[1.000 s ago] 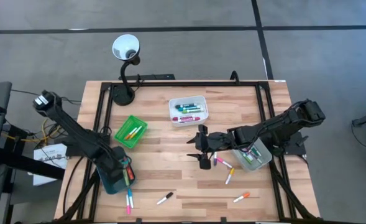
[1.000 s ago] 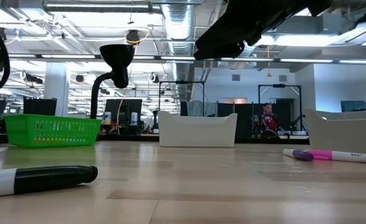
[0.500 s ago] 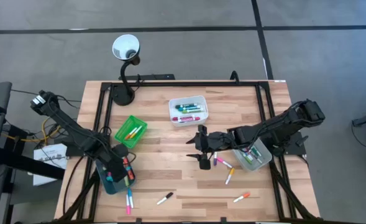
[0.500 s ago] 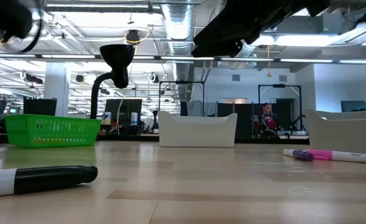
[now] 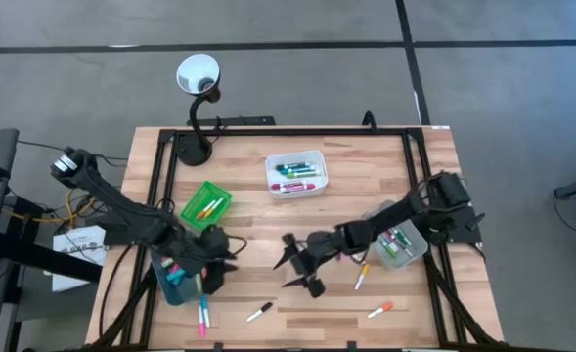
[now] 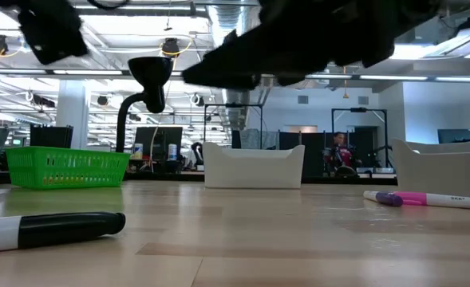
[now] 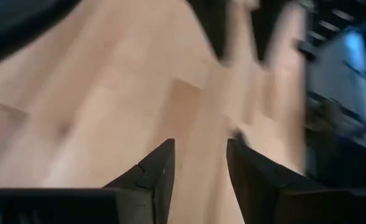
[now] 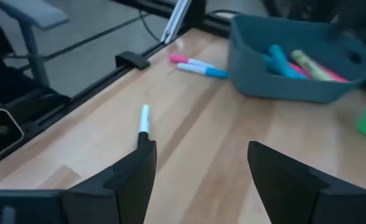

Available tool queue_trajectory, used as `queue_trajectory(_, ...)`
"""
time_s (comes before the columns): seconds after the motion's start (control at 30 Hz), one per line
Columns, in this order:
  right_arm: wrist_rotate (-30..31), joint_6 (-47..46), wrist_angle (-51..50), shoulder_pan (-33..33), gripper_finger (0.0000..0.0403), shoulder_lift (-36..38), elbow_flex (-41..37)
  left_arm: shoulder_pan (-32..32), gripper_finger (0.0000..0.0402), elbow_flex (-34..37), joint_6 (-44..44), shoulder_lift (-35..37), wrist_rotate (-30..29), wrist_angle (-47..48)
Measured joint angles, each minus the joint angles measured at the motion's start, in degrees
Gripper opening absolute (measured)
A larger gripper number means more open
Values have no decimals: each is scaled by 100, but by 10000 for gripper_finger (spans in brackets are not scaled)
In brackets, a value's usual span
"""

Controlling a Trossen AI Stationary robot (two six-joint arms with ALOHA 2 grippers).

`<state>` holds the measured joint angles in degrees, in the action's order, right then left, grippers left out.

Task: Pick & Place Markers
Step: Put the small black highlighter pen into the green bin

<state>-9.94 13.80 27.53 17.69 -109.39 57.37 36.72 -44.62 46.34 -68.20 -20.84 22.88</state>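
Loose markers lie flat on the wood table: a black-and-white one (image 5: 259, 311) (image 8: 144, 120) (image 6: 51, 231), a pink and a blue one (image 5: 203, 315) (image 8: 198, 64), an orange-capped one (image 5: 380, 310), another (image 5: 361, 277), and a pink and a purple one (image 6: 426, 199). More markers lie in the trays. My left gripper (image 5: 219, 256) (image 7: 200, 152) hovers open over bare wood just right of the teal tray (image 5: 175, 279). My right gripper (image 5: 295, 266) (image 8: 201, 149) hovers wide open mid-table, above and short of the black-and-white marker.
A white tray (image 5: 295, 174) sits at the far middle, a green tray (image 5: 206, 207) at the left, and a clear grey tray (image 5: 395, 244) under my right arm. A black lamp (image 5: 198, 78) stands at the far-left corner. A black frame (image 5: 160, 176) edges the table.
My left gripper has swung from above the teal tray toward the table's right, out over bare wood. My right gripper has moved toward the table's left and near edge, away from the clear grey tray. No marker has moved.
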Motion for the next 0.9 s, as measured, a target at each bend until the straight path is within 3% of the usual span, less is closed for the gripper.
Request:
queue_trajectory(0.13, -77, 15, -78, 104, 244, -758, 678, -209, 139, 2, -186, -163, -530, -46)
queue_trajectory(0.33, -551, -45, -483, 201, 244, -1697, 1681, -266, 127, 2, -815, -169, -2029, -228)
queue_trajectory(0.43, -644, -124, -674, 226, 244, -2015, 2063, -264, 120, 2, -902, -169, -2486, -248)
queue_trajectory(0.73, -702, -87, -1262, 162, 242, -2568, 2591, -265, 107, 2, -906, -169, -2693, -307)
queue_trajectory(0.9, -706, 131, -1273, 86, 200, -2637, 2602, -265, 106, 4, -906, -169, -2693, -307)
